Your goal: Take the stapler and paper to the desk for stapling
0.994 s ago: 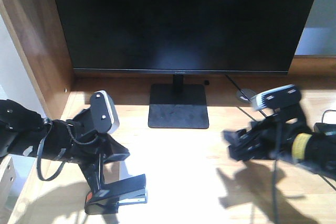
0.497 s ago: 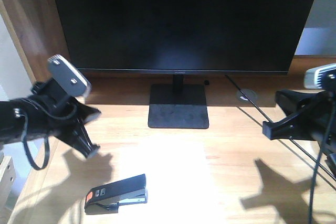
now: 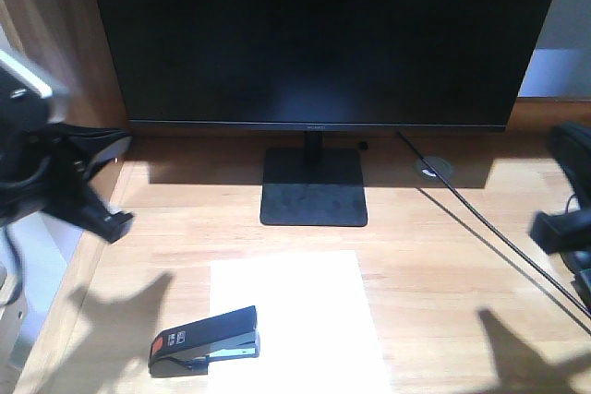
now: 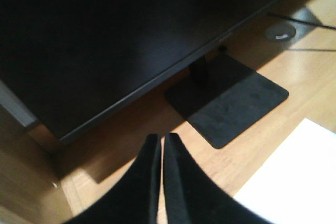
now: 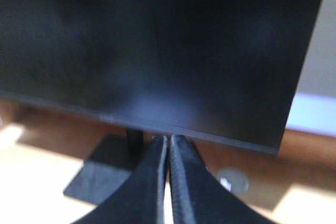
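Note:
The black stapler (image 3: 205, 341), with its orange patch at the left end, lies flat near the front of the desk (image 3: 443, 256). Its right half rests on the left edge of the white paper (image 3: 300, 311), which lies in front of the monitor stand. My left gripper (image 3: 113, 224) hangs shut and empty at the far left, well above and behind the stapler. In the left wrist view its fingertips (image 4: 152, 142) meet over bare wood, with a corner of the paper (image 4: 296, 182) at lower right. My right gripper (image 3: 547, 228) is at the right edge, shut (image 5: 169, 140) and empty.
A large black monitor (image 3: 319, 34) on a square stand (image 3: 314, 186) fills the back of the desk. A cable (image 3: 480, 219) runs diagonally from behind the monitor, past a round grommet (image 3: 432, 168), to the right. A dark brown side panel (image 3: 65, 62) bounds the left.
My left gripper, down near the stapler a second ago, has drawn up and off to the left. The right arm has pulled back to the right edge.

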### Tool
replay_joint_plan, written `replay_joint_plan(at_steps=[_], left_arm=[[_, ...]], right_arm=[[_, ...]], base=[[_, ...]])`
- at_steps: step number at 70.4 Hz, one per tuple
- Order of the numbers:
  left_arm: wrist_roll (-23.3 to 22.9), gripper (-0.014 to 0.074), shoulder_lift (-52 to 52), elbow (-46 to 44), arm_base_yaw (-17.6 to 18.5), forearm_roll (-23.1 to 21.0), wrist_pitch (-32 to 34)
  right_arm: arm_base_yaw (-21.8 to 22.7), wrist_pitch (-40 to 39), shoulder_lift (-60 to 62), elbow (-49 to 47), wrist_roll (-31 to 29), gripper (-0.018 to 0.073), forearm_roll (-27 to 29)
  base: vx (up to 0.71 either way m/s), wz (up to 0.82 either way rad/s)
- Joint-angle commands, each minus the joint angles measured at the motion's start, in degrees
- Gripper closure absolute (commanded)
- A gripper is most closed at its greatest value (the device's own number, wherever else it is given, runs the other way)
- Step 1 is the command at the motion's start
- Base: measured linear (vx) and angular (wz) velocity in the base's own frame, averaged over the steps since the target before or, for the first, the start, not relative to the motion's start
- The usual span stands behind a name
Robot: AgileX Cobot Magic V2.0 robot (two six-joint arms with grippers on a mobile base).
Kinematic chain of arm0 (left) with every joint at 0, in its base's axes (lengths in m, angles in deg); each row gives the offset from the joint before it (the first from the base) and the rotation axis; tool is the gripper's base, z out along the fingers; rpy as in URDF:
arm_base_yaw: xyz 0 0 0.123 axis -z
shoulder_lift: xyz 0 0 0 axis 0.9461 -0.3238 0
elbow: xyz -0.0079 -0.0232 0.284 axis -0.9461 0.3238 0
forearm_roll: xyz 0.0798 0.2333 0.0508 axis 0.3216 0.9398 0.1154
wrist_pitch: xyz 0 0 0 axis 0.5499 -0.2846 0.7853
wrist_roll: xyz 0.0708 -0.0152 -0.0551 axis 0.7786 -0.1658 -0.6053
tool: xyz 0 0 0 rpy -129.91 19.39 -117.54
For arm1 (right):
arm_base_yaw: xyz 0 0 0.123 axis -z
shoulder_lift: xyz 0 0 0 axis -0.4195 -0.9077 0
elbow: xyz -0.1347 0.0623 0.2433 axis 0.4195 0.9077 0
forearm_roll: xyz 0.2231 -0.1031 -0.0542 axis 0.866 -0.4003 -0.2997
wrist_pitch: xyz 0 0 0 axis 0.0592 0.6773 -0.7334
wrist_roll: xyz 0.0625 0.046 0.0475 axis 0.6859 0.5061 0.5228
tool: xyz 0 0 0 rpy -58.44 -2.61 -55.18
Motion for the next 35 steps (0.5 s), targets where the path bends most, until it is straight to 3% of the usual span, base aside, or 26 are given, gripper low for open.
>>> replay_joint_plan(at_steps=[1, 35], left_arm=[[-0.5, 0.0603, 5.4, 1.4, 0.2, -0.6, 4.3], [-0.4, 0.0603, 34.8, 18.5, 0.2, -0.5, 3.3]], right_arm=[[0.0, 0.3, 4.2, 0.5, -0.3, 0.0569, -0.1], [0.0, 0.0, 24.2, 18.2, -0.3, 0.0569, -0.1]], base=[[0.00, 0.00], [0.00, 0.00]])
